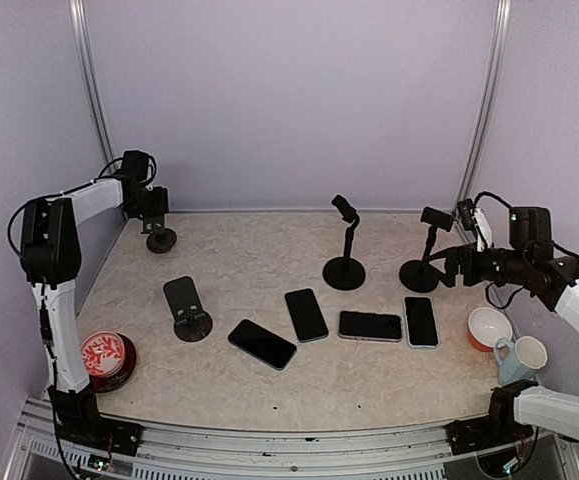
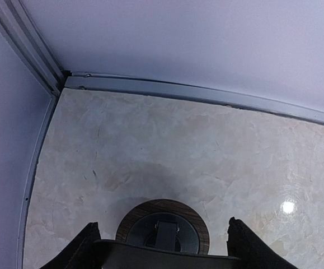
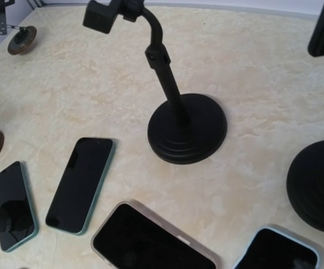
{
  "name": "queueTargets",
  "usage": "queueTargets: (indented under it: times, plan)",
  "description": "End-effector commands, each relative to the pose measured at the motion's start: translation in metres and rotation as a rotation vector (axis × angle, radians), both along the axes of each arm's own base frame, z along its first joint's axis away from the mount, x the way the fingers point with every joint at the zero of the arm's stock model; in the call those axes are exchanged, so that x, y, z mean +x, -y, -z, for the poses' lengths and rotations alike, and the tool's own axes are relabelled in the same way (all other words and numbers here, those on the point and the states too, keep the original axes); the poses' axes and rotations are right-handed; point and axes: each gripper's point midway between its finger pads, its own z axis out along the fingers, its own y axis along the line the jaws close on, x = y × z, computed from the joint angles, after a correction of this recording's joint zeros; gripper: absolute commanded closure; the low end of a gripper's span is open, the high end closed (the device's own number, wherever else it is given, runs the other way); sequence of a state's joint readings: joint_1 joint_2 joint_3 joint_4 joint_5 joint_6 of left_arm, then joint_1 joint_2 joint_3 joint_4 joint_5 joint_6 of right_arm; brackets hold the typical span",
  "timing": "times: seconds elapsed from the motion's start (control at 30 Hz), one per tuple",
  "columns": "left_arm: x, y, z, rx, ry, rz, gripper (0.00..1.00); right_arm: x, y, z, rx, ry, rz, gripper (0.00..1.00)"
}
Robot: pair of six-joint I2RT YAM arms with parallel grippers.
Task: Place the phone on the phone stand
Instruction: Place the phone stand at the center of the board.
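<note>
Several dark-screened phones lie in a row at mid-table: one [image 1: 262, 343], a second [image 1: 306, 314], a third [image 1: 370, 325], and one more [image 1: 421, 321]. Phone stands are spread around them. A small stand with a wood-rimmed base [image 2: 163, 225] sits in the far left corner, and my left gripper [image 1: 152, 215] is shut on its top plate [image 2: 167, 255], which spans from finger to finger. A black gooseneck stand [image 1: 345, 255] and another black stand [image 1: 422, 262] rise at the right. My right gripper [image 1: 449, 263] hovers open beside that second stand; its fingers are out of the right wrist view.
A flat-plate stand [image 1: 187, 308] stands left of the phones. A red patterned tin [image 1: 107, 357] sits near the front left. An orange bowl [image 1: 489, 327] and a pale mug [image 1: 524, 355] are at the right edge. Walls close in on three sides.
</note>
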State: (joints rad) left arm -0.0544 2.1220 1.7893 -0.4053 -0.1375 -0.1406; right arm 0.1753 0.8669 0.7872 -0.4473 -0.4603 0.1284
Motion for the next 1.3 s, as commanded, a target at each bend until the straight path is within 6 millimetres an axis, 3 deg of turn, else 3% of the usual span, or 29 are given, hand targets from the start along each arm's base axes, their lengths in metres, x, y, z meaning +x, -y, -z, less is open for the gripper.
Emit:
queueTargets:
  times: [0.0, 0.23, 0.63, 1.27]
  plan:
    - [0.023, -0.008, -0.032, -0.008, 0.088, 0.006, 0.4, 0.0, -0.002, 0.001, -0.005, -0.005, -0.001, 0.0]
    - [0.036, -0.014, -0.029, -0.003, 0.086, -0.012, 0.4, 0.003, -0.002, 0.004, -0.011, -0.011, 0.003, 0.0]
    - [0.031, -0.026, -0.005, 0.031, 0.023, -0.051, 0.4, 0.004, -0.002, 0.002, -0.014, -0.001, 0.005, 0.0]
    - [0.018, -0.035, -0.009, 0.053, 0.003, -0.072, 0.38, 0.001, -0.002, 0.003, -0.009, 0.003, 0.005, 0.0]
